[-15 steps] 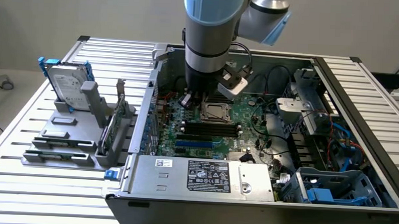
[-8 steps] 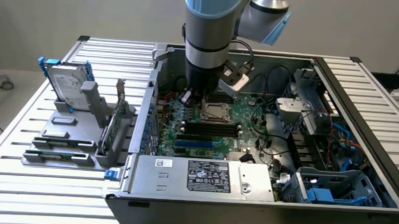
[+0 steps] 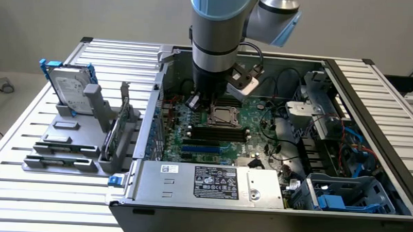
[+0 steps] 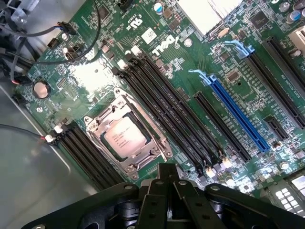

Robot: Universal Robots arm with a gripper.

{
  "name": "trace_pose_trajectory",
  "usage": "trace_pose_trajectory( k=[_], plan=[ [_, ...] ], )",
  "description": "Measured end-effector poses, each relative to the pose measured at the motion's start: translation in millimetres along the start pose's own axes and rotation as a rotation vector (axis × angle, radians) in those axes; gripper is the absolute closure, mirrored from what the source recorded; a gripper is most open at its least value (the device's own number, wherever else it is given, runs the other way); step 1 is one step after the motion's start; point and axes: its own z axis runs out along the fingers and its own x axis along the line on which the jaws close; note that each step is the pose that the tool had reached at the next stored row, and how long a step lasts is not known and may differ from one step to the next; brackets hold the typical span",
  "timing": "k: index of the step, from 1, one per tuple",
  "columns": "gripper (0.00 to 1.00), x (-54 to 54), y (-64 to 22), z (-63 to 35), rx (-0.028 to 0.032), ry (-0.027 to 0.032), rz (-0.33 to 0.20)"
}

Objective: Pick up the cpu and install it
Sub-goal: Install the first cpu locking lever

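The cpu [image 4: 123,138], a small square chip with a silvery top, lies flat inside the metal-framed socket [image 4: 152,143] on the green motherboard [image 4: 190,71]. In the exterior view the cpu [image 3: 225,115] sits in the same socket, in the middle of the open computer case. My gripper [image 4: 167,170] is shut, its dark fingers pressed together with nothing between them. It hangs above the board just beside the socket. Seen from outside, the gripper [image 3: 201,103] hovers at the socket's side toward the exterior view's left.
Black memory slots [image 4: 167,109] and a blue expansion slot [image 4: 238,114] run beside the socket. The case wall [image 3: 151,119], power supply [image 3: 218,182], drive cage [image 3: 324,107] and cables surround the board. An upright hard drive [image 3: 70,88] stands in a grey holder outside.
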Motion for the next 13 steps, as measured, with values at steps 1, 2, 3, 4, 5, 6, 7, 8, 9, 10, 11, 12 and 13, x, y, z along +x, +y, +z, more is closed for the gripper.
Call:
trace_pose_trajectory(
  k=[1, 2, 3, 4, 5, 6, 7, 8, 9, 10, 11, 12, 13],
  plan=[
    [0.89, -0.2, 0.4, 0.2, -0.0013, 0.0011, 0.001],
    [0.89, -0.3, 0.7, 0.4, -0.0027, 0.0021, 0.001],
    [0.89, -0.4, 1.0, 0.6, -0.0042, 0.0028, 0.002],
    [0.89, -0.4, 1.2, 0.6, -0.006, 0.0031, 0.003],
    [0.89, -0.5, 1.4, 0.7, -0.0078, 0.0032, 0.004],
    [0.89, -0.6, 1.6, 0.8, -0.0099, 0.0034, 0.004],
    [0.89, -0.8, 1.8, 1.0, -0.0128, 0.0036, 0.005],
    [0.89, -1.2, 2.2, 1.4, -0.0159, 0.0039, 0.005],
    [0.89, -1.6, 2.5, 2.3, -0.0186, 0.0046, 0.006],
    [0.89, -2.0, 2.9, 3.3, -0.0207, 0.0051, 0.006],
    [0.89, -2.7, 3.3, 4.7, -0.0223, 0.0059, 0.007],
    [0.89, -3.2, 3.6, 6.4, -0.0233, 0.0065, 0.007],
    [0.89, -3.6, 3.9, 8.1, -0.0241, 0.0072, 0.008]
  ],
)
